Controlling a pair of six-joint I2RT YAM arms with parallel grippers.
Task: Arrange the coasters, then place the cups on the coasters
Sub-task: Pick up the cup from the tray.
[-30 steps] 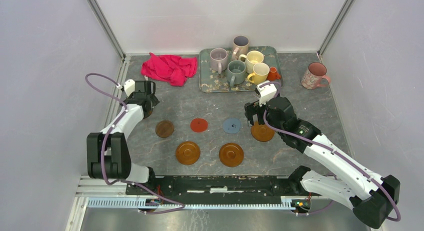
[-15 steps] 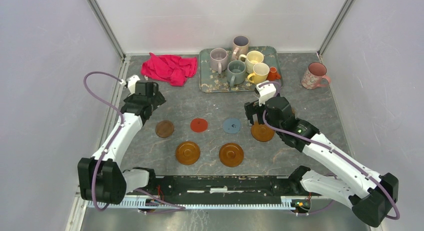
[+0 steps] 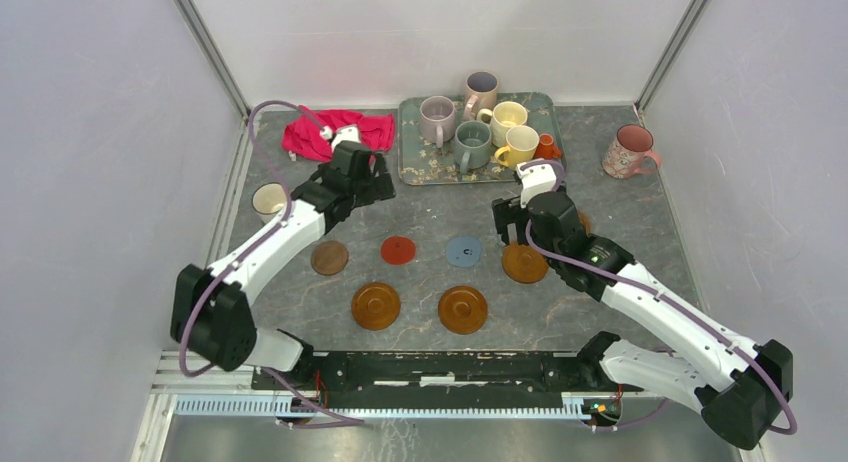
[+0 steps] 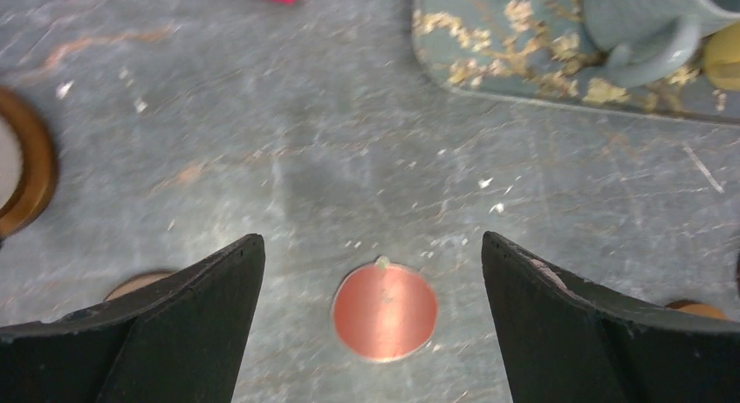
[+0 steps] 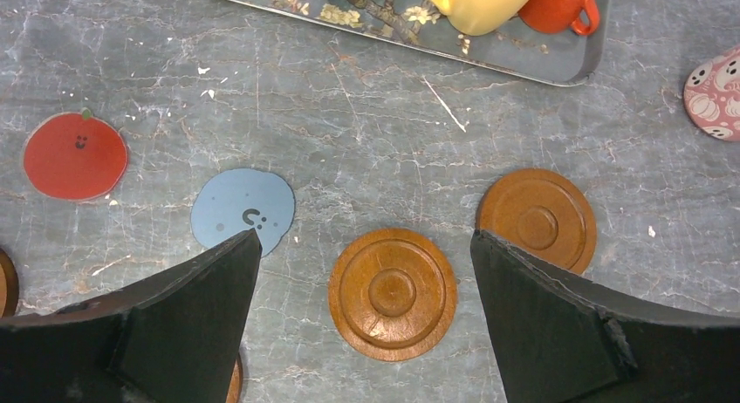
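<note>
table top: grey marbled stone look, matt, scratched
amber coasters: wood look, glossy, ringed grooves
red coaster: thin, flat, matt
blue coaster: thin, flat, matt
tray: smooth, slight sheen, printed blossoms
cups: glazed ceramic, shiny
cloth: soft fabric, crumpled
right gripper fingers: matt black plastic
walls: plain matt panels
</note>
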